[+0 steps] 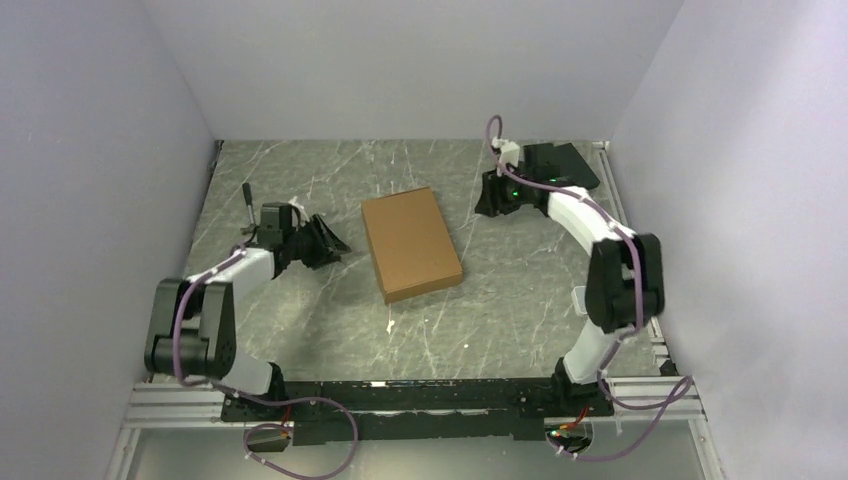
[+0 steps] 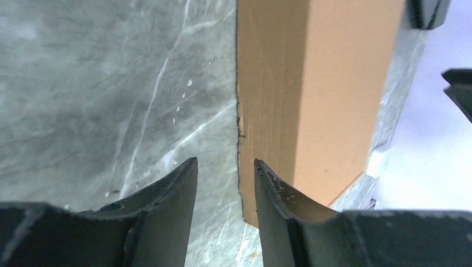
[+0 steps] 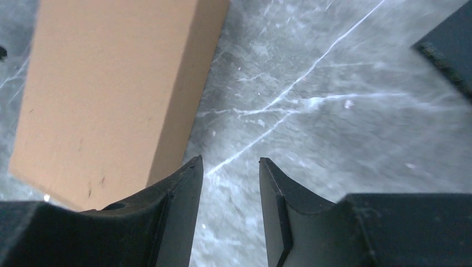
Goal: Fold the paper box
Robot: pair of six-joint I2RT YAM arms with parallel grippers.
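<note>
The paper box (image 1: 411, 243) lies closed on the surface (image 1: 300, 180) — left hand (image 2: 226, 161) and right hand (image 3: 230, 159) flank it, both half-open, empty.

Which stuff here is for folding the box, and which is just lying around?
For the job: plain brown cardboard box; left gripper; right gripper.
Lying about: black flat slab; white specks on grey marbled table.
</note>
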